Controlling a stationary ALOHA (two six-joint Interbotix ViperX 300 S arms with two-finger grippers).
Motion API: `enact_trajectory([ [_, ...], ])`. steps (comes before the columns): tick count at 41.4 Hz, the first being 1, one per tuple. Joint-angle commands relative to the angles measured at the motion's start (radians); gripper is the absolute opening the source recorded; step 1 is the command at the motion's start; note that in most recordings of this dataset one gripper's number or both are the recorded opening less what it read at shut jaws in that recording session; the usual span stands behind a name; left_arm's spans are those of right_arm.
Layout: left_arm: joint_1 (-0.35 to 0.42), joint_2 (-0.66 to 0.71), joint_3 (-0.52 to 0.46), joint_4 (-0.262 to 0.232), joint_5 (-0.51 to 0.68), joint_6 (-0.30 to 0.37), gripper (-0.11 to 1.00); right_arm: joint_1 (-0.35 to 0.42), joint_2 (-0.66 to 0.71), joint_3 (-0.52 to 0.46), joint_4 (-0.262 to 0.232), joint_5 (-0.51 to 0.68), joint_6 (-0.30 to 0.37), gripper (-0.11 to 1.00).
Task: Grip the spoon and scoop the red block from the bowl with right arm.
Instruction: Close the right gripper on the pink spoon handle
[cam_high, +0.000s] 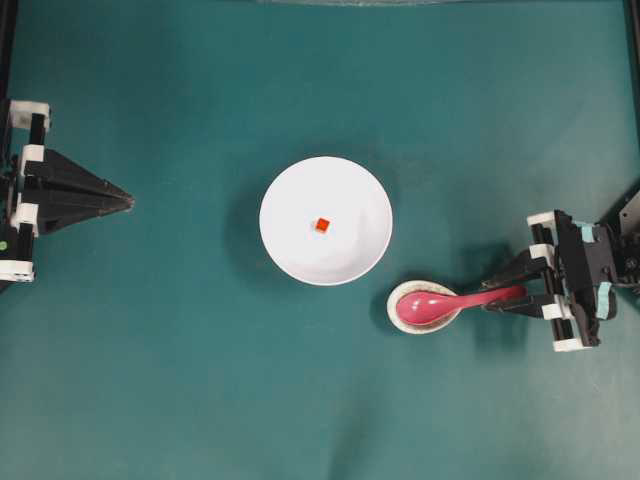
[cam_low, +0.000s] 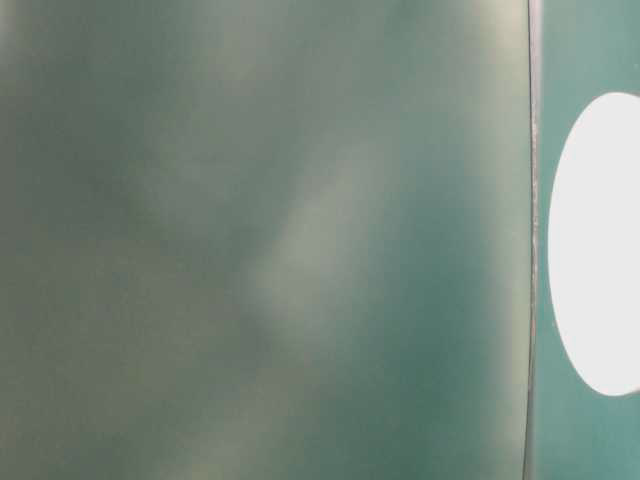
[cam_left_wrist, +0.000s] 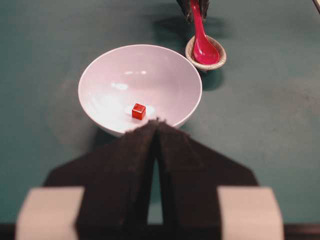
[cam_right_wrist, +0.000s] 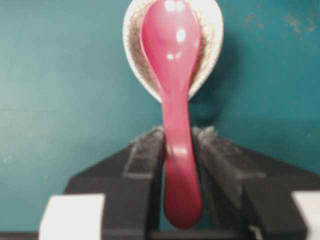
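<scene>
The spoon (cam_right_wrist: 175, 100), its scoop lying in a small speckled dish (cam_right_wrist: 210, 30) just beside the white bowl (cam_high: 326, 220) on the green tabletop (cam_high: 200, 380), is being straddled at the handle by the right pincer (cam_right_wrist: 177, 145), whose pads are touching or nearly touching it; whether it is being clamped cannot be told. The grip is best being centred and squared on the handle before any lift toward the red block (cam_high: 322, 225) in the bowl's middle, while the left pincer (cam_left_wrist: 157, 125) is being kept clenched and empty. No writing is being shown.
</scene>
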Motion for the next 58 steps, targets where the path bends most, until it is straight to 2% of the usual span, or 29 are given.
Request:
enact_trajectory([
  [1, -0.003, 0.008, -0.014, 0.003, -0.003, 0.000, 0.00, 0.005, -0.005, -0.005, -0.003, -0.009, -0.002, 0.33],
  [58, -0.002, 0.008, -0.012, 0.003, -0.002, 0.000, 0.00, 0.005, -0.005, -0.015, 0.003, -0.040, -0.002, 0.33],
])
